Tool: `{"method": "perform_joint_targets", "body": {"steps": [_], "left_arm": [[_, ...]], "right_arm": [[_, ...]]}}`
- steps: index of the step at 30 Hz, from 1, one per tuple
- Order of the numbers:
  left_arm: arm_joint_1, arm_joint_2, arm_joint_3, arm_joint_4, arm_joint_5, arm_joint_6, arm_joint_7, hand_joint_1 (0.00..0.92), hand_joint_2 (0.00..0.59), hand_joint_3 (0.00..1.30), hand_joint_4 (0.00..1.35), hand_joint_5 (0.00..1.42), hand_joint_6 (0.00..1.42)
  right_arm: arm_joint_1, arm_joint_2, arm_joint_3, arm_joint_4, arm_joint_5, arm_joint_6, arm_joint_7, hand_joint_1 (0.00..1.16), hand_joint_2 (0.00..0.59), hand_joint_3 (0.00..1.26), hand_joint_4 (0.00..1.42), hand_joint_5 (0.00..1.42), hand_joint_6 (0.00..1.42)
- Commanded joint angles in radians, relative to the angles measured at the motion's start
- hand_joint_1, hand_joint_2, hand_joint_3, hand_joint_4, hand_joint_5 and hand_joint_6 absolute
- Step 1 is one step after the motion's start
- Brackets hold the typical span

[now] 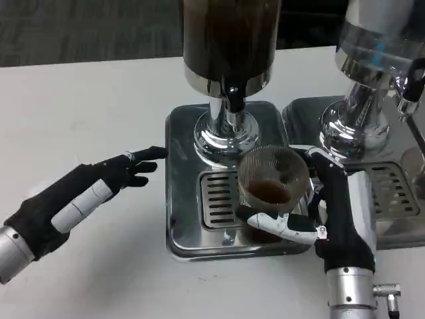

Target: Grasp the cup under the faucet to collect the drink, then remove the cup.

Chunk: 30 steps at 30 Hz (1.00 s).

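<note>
A clear ribbed plastic cup [272,178] with brown drink in its bottom is held above the right side of the steel dispenser base [182,173], just below and right of the faucet spout [234,100]. My right hand [319,212] wraps the cup from the right, thumb across its front and fingers behind it. The dispenser's dark drink tank [229,33] rises above the chrome pedestal [226,133]. My left hand [99,189] hovers above the white table left of the base, fingers stretched toward it, holding nothing.
A second chrome dispenser [365,100] with its own tray [398,199] stands close on the right, beside my right forearm [352,286]. White tabletop [86,100] spreads to the left and front.
</note>
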Motion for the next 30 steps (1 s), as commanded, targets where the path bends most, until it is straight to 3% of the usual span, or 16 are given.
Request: {"method": "perform_joint_targets", "body": {"steps": [1,10,17,30], "left_arm": [[-0.013,-0.003,-0.011,0.015,0.022,-0.031,0.003,0.000,0.081,0.18,0.05,0.09,0.14],[0.020,0.037,-0.033,-0.069,0.119,-0.137,0.041,0.000,0.076,0.17,0.04,0.08,0.13],[0.050,0.071,-0.045,-0.140,0.162,-0.191,0.064,0.000,0.076,0.16,0.03,0.07,0.13],[0.096,0.132,-0.057,-0.198,0.196,-0.276,0.069,0.000,0.073,0.15,0.02,0.05,0.11]], "right_arm": [[0.010,0.006,-0.009,-0.062,0.005,0.006,0.005,1.11,0.086,0.87,0.95,1.13,1.39],[0.048,-0.007,-0.027,-0.193,0.042,0.114,0.127,1.12,0.097,0.92,0.98,1.15,1.39],[0.101,-0.026,-0.053,-0.354,0.080,0.243,0.257,1.13,0.101,0.93,0.99,1.16,1.40],[0.209,-0.068,-0.094,-0.570,0.117,0.328,0.387,1.15,0.120,0.96,1.02,1.18,1.39]]}}
